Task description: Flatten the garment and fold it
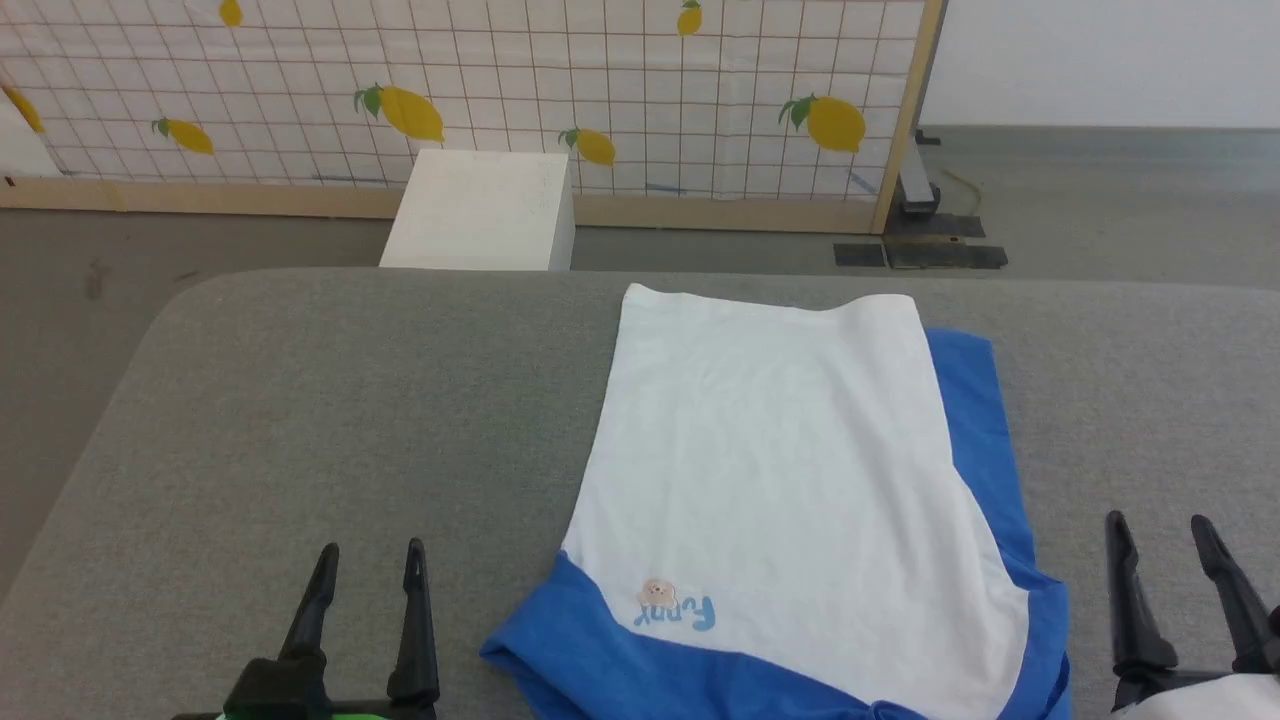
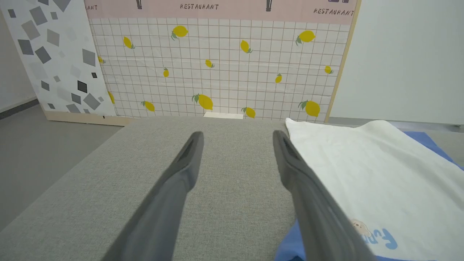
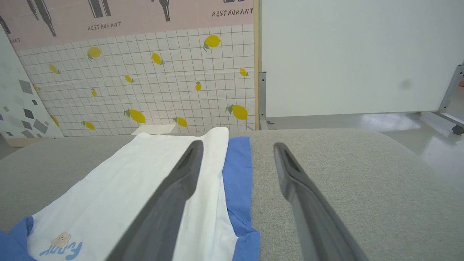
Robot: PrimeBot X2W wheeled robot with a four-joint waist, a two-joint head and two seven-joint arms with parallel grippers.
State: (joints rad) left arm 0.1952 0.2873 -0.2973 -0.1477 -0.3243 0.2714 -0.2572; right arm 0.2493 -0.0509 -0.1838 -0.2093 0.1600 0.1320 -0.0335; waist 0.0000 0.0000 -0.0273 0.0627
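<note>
while the garment (image 1: 780,470) lay partly folded on the grey desk (image 1: 300,400), white body upward with blue sleeve cloth showing along its right and near edges (the small blue lettering sat nearest the robot), the left gripper (image 1: 372,546) had its fingers spread wide and empty, near the garment's left side. the right gripper (image 1: 1158,518) likewise held nothing, fingers wide apart, just beside the blue right edge.

A staged test lab, not a home — behind the grey padded table (image 1: 300,400) stands a lemon-print panel (image 2: 217,72) lettered "RESTAURANT", with a speckled panel (image 2: 50,54) left of it, a white wheeled partition (image 3: 344,54) right of it and bare grey floor (image 1: 1100,200) at its foot.
</note>
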